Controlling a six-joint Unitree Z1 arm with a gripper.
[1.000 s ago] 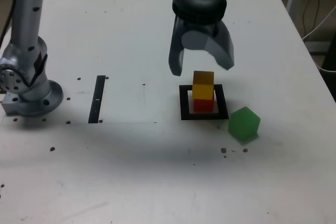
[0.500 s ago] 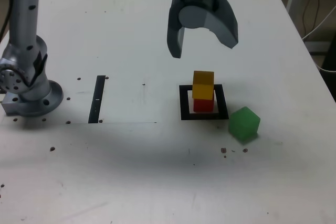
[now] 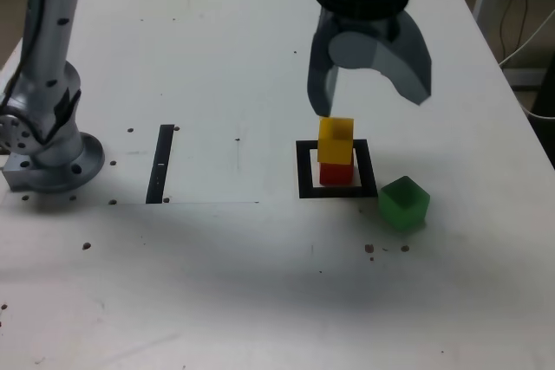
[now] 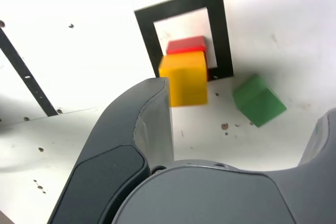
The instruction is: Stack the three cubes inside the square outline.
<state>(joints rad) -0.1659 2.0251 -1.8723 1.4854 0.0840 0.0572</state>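
The yellow cube (image 3: 336, 140) (image 4: 184, 78) sits on the red cube (image 3: 336, 173) (image 4: 186, 45) inside the square outline (image 3: 304, 172) (image 4: 147, 27). The green cube (image 3: 403, 204) (image 4: 259, 99) lies on the table just outside the outline, toward the exterior view's right and nearer the camera. My gripper (image 3: 371, 93) hangs open above and behind the stack, with nothing between its fingers. Its two dark fingers (image 4: 136, 140) fill the near part of the wrist view.
A narrow black strip (image 3: 161, 163) (image 4: 23, 74) lies on the white table (image 3: 217, 266) at the exterior view's left. The arm's grey base (image 3: 48, 140) stands at the far left. Cables run off the table's right edge.
My open gripper rose from just over the stack, then shifted toward the exterior view's right. The cubes have not moved.
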